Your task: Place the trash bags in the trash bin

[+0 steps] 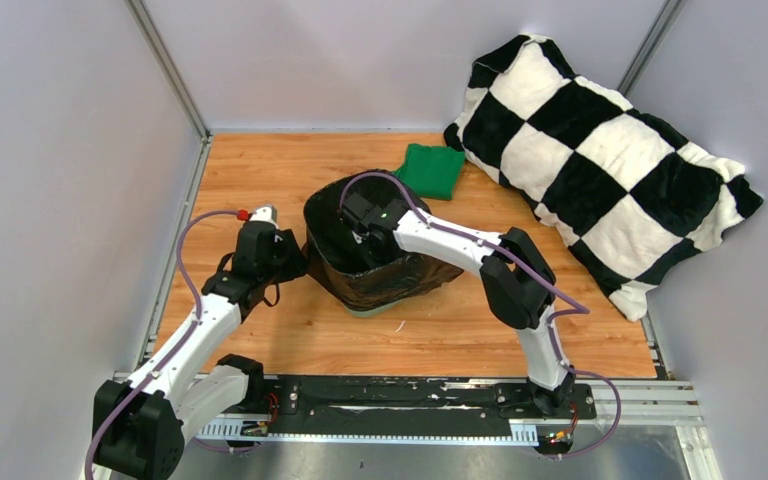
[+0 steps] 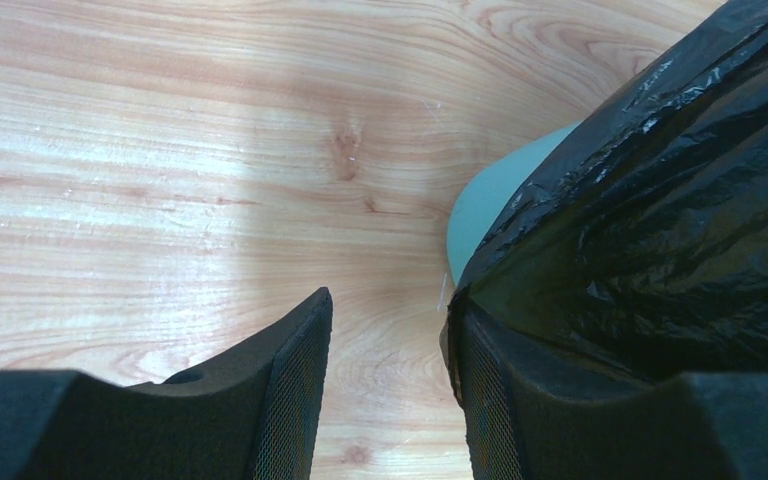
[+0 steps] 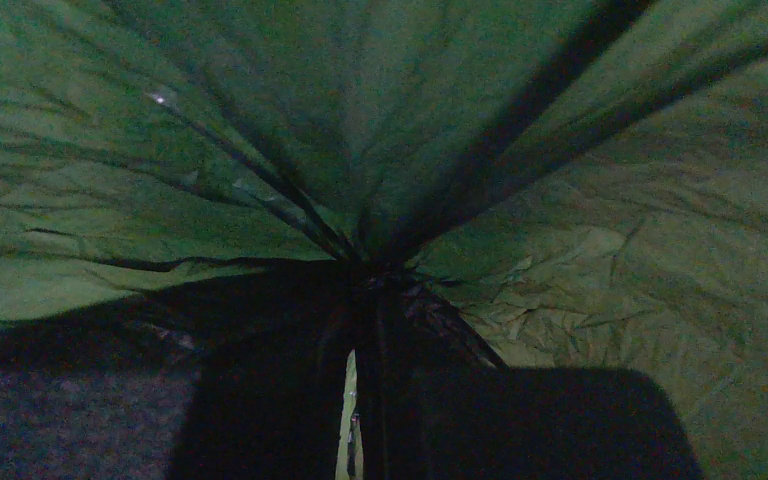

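At centre frame on the bench (image 1: pixel 260 170), the trash bag (image 1: pixel 385 278) drapes over the trash bin (image 1: pixel 363 309), lining it. It looks thin, light and slippery, so it is best pinched at a gathered fold. The right gripper (image 3: pixel 365 330), down inside, looks clamped on a pleat. The left gripper (image 2: pixel 390 310) stands apart, one finger against the bag's outer skirt.

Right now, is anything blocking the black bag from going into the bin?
Nothing visible does. The trash bag already drapes over the trash bin, and the right hand is down inside the opening, pinching it.
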You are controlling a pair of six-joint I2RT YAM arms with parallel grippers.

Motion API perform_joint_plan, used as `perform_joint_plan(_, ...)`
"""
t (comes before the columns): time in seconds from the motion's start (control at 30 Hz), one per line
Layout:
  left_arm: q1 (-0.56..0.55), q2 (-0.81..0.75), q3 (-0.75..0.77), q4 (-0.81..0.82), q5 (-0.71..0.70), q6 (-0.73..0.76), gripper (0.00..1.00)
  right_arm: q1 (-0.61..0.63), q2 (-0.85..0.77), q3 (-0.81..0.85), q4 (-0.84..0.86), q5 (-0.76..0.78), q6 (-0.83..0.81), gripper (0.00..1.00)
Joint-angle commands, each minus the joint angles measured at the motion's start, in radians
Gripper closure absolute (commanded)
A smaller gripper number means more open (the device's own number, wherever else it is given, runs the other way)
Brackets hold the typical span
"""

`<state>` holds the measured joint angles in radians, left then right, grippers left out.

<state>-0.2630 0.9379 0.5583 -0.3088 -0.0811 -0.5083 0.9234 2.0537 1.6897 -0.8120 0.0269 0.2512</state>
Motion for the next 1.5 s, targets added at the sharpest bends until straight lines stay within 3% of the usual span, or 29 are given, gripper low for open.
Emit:
perform_joint_plan(0.0, 0.008, -0.010, 0.042, -0.005, 0.033, -0.002, 0.49, 0.011, 0.029, -0.018, -0.012, 0.004, 0.009, 0.81)
perform_joint_plan(0.7, 0.010, -0.105, 0.084, -0.100, -0.028, -0.011, 0.49, 0.011, 0.058, -0.032, 0.003, -0.006, 0.009, 0.78)
perform_joint_plan(1.17, 0.013, -0.103, 0.137, -0.066, 0.000, -0.044, 0.50, 0.010, 0.058, -0.047, 0.010, -0.007, 0.010, 0.77)
perform_joint_plan(1.47, 0.013, -0.029, 0.082, 0.025, -0.007, -0.060, 0.63, 0.008, 0.064, -0.050, 0.009, -0.008, 0.011, 0.77)
